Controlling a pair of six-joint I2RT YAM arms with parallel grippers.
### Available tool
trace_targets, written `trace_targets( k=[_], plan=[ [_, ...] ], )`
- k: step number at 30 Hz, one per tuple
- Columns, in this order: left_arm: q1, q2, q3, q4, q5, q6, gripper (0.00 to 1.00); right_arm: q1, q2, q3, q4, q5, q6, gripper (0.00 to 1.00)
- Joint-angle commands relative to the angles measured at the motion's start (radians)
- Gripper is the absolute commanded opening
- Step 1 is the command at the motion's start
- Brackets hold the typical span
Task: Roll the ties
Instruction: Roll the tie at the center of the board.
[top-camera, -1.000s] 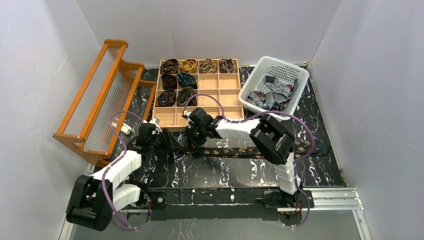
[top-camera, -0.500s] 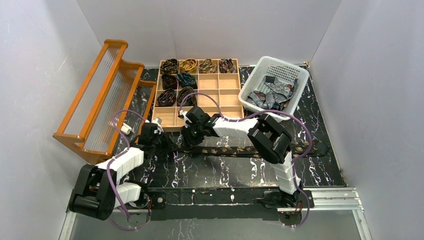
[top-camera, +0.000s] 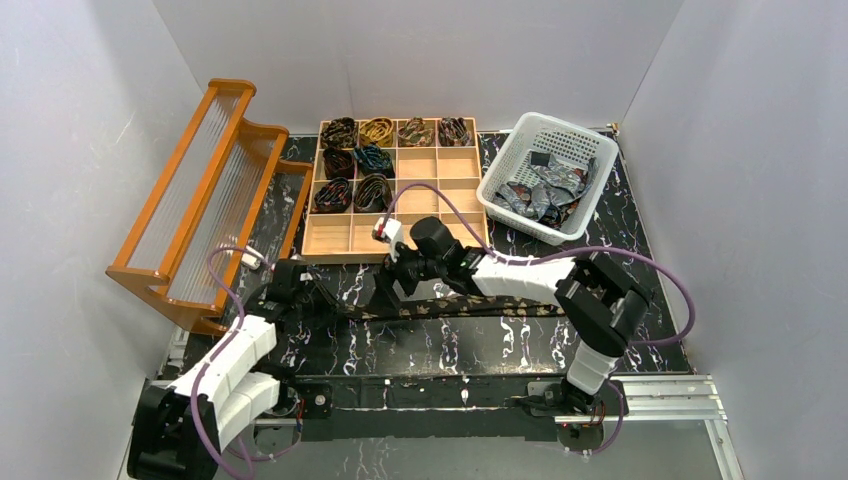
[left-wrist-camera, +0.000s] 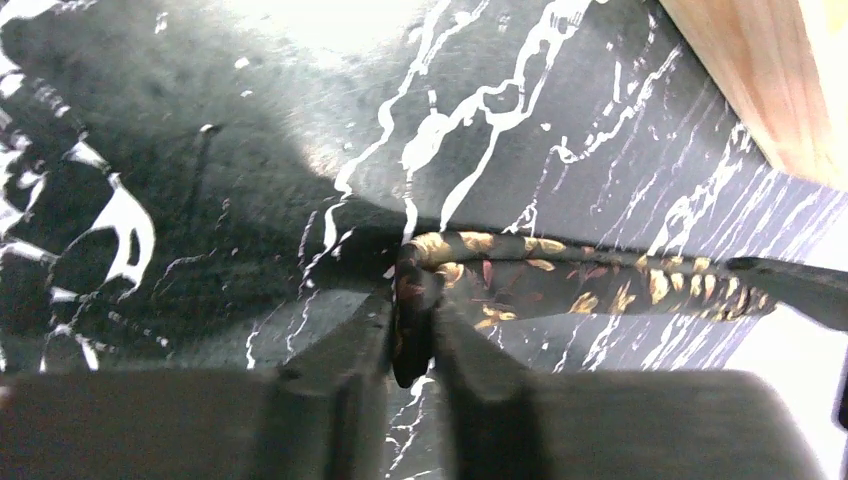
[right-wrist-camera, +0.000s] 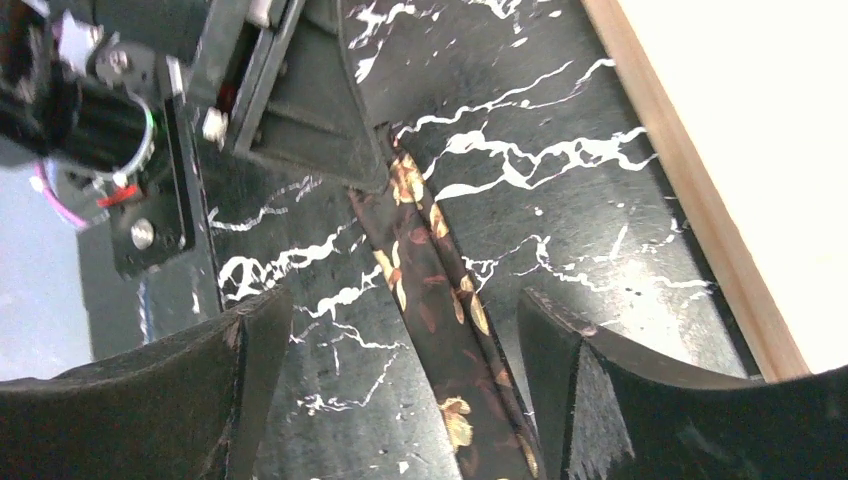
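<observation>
A dark brown tie (top-camera: 470, 306) with gold leaves lies stretched left to right across the black marble table. My left gripper (top-camera: 318, 304) is shut on its narrow left end; in the left wrist view the folded tip of the tie (left-wrist-camera: 560, 280) is pinched between the gripper (left-wrist-camera: 415, 312) jaws. My right gripper (top-camera: 388, 290) hangs open just right of it, low over the table. In the right wrist view its gripper (right-wrist-camera: 405, 320) straddles the tie (right-wrist-camera: 430, 300) without touching. Several rolled ties (top-camera: 360, 160) sit in the wooden tray's left compartments.
The wooden compartment tray (top-camera: 440, 195) stands behind the grippers. A white basket (top-camera: 505, 180) at the back right holds loose grey-silver ties (top-camera: 545, 190). An orange wooden rack (top-camera: 200, 190) runs along the left side.
The left gripper shut on the tie's end and drew it slightly nearer. The right gripper opened, let go of the tie, and rose.
</observation>
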Motion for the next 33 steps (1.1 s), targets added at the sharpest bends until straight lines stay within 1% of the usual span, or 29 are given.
trace_targets(
  k=[1, 4, 5, 7, 9, 11, 14, 17, 22, 24, 27, 30, 33],
  plan=[
    [-0.001, -0.022, 0.007, -0.141, -0.088, -0.056, 0.36, 0.000, 0.057, -0.021, 0.189, -0.109, -0.149, 0.91],
    [-0.001, 0.013, 0.060, -0.180, -0.177, -0.007, 0.66, 0.003, 0.128, 0.065, 0.113, -0.108, -0.185, 0.89],
    [-0.001, 0.025, 0.075, -0.187, -0.189, 0.010, 0.73, 0.014, 0.138, 0.072, 0.116, -0.109, -0.203, 0.89],
    [0.000, 0.048, 0.105, -0.199, -0.243, 0.030, 0.83, 0.033, 0.144, 0.046, 0.190, -0.111, -0.258, 0.92],
    [0.002, 0.059, 0.128, -0.202, -0.254, 0.041, 0.89, 0.047, 0.151, 0.013, 0.276, -0.122, -0.312, 0.93],
    [0.002, 0.066, 0.139, -0.204, -0.258, 0.046, 0.90, 0.050, 0.176, 0.022, 0.297, -0.134, -0.333, 0.94],
    [0.001, 0.071, 0.143, -0.202, -0.257, 0.051, 0.91, 0.056, 0.234, 0.076, 0.253, -0.186, -0.388, 0.94],
    [0.001, 0.068, 0.143, -0.211, -0.255, 0.052, 0.91, 0.063, 0.273, 0.101, 0.245, -0.233, -0.422, 0.92],
    [0.001, 0.055, 0.147, -0.221, -0.247, 0.067, 0.91, 0.071, 0.311, 0.090, 0.248, -0.195, -0.478, 0.92],
    [0.002, 0.053, 0.146, -0.220, -0.241, 0.071, 0.91, 0.069, 0.319, 0.086, 0.232, -0.180, -0.514, 0.89],
    [0.001, 0.052, 0.132, -0.193, -0.224, 0.073, 0.91, 0.063, 0.334, 0.092, 0.180, -0.170, -0.547, 0.79],
    [0.001, 0.045, 0.114, -0.160, -0.204, 0.076, 0.91, 0.044, 0.343, 0.077, 0.156, -0.185, -0.549, 0.62],
    [0.001, 0.030, 0.092, -0.131, -0.204, 0.075, 0.91, 0.042, 0.344, 0.061, 0.112, -0.206, -0.580, 0.48]
  ],
)
